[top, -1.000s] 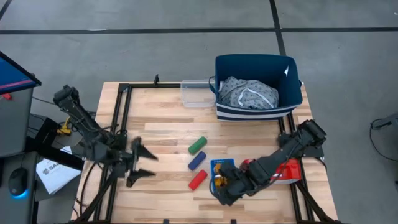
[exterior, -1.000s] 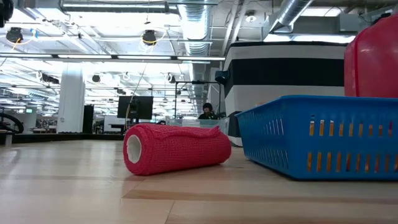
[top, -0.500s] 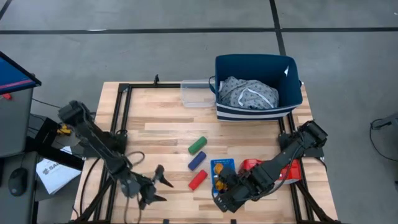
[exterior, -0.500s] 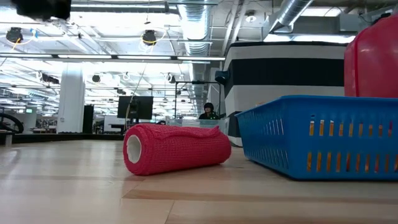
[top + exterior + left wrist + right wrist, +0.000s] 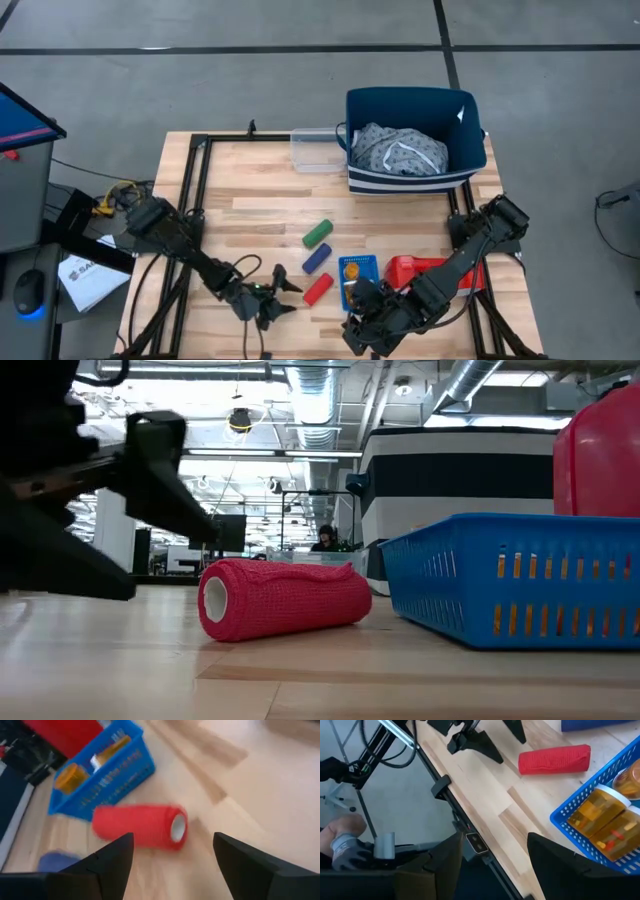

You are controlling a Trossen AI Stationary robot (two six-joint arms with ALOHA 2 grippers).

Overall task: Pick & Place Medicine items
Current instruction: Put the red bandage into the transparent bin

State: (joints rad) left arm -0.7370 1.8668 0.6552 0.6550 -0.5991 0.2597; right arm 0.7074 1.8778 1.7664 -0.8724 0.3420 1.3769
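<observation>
two dark, near-black jointed arms, slim tubular links, bulky joint housings. left gripper [image 5: 278, 292] with two tapered wedge-shaped black fingers [image 5: 112, 860]. right gripper [image 5: 492, 852] same matte black. yellow cable at left arm base [image 5: 110, 195].

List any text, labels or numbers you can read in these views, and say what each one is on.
"SA...": start of a dark word on the white sheet lying off the table's left edge; the rest is cut off and too small to read.
Orange pill bottles in the blue basket: no readable label.
Red roll: no print visible.
Nothing else is legible.
</observation>
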